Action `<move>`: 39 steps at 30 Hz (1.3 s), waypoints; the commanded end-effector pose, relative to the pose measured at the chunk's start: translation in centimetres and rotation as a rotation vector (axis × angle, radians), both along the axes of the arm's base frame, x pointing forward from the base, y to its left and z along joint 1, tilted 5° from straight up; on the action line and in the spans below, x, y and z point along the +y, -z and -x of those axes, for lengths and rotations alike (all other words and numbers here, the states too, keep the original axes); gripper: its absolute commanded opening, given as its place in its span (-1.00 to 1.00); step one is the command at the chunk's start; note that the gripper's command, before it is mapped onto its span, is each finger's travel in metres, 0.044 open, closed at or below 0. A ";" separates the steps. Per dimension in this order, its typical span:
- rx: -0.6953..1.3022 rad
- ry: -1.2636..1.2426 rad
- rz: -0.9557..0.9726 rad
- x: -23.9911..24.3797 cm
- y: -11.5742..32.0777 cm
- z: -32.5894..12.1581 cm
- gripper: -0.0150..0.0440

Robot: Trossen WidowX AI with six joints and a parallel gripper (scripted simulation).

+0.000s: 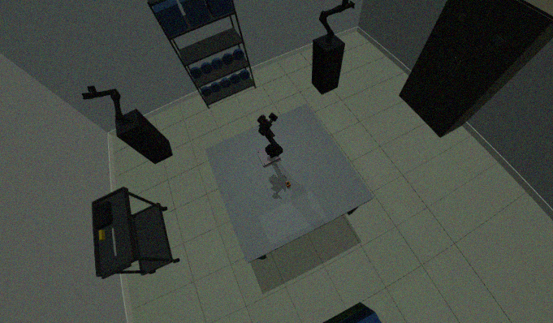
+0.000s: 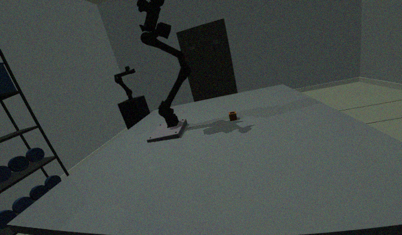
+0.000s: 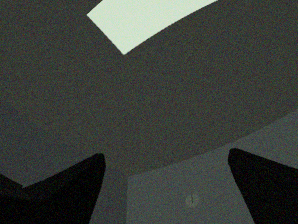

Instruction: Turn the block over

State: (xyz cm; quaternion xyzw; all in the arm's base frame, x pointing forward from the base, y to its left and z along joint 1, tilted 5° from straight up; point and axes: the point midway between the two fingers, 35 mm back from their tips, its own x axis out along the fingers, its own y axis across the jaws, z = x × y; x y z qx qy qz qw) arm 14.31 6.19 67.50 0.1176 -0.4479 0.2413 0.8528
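Note:
A small orange block (image 1: 287, 184) (image 2: 233, 117) rests on the grey table (image 1: 339, 178) (image 2: 175, 177). Its upper face shows orange with a dark mark in the top and exterior views; its side towards the exterior camera is in dark shade, and its underside is hidden. My gripper (image 3: 169, 159) is open, with nothing between its fingers. The arm stands raised, and the gripper is high above the table, well away from the block. In the wrist view the fingers face the ceiling and wall, and the block is not in that view.
The arm's base plate (image 1: 270, 162) (image 2: 164, 136) sits on the table beside the block. The arm's shadow lies on the table close to the block. A shelf rack (image 1: 210, 49), a cart (image 1: 121, 231) and two other arms on dark pedestals (image 1: 327, 65) (image 1: 141, 138) stand off the table.

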 end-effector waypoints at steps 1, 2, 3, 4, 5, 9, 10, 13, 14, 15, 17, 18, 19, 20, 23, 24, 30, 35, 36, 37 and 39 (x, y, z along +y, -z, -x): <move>-0.004 -0.009 -0.004 0.0 -0.1 0.2 0.95; -0.018 -0.036 -0.016 0.1 -0.3 0.8 1.00; -0.040 -0.081 -0.036 0.2 -0.7 1.9 1.00; -0.066 -0.136 -0.060 0.2 -1.2 3.2 1.00; -0.091 -0.192 -0.084 0.1 -1.6 4.5 1.00; -0.190 -0.420 -0.179 -0.9 -3.0 9.6 1.00; -0.213 -0.478 -0.202 -1.3 -3.3 10.8 1.00; -0.273 -0.647 -0.302 -3.3 -3.6 13.9 1.00; -0.297 -0.708 -0.325 -4.1 -3.8 15.0 1.00; -0.321 -0.769 -0.348 -4.9 -3.9 16.1 1.00; -0.369 -0.893 -0.393 -6.7 -4.0 18.2 1.00; -0.393 -0.954 -0.416 -7.7 -4.0 19.2 1.00; -0.418 -1.016 -0.438 -8.7 -3.9 20.1 1.00; -0.442 -1.078 -0.460 -9.8 -3.8 20.9 1.00; -0.509 -1.260 -0.522 -13.2 -3.4 22.9 1.00; -0.531 -1.320 -0.542 -14.3 -3.2 23.4 1.00; -0.676 -1.677 -0.658 -22.0 -1.2 25.0 1.00; -0.809 -1.947 -0.759 -28.5 1.2 24.2 1.00; -0.838 -1.999 -0.779 -29.7 1.7 23.8 1.00; -0.868 -2.051 -0.799 -31.0 2.3 23.3 1.00; -0.930 -2.151 -0.838 -33.4 3.6 22.2 1.00</move>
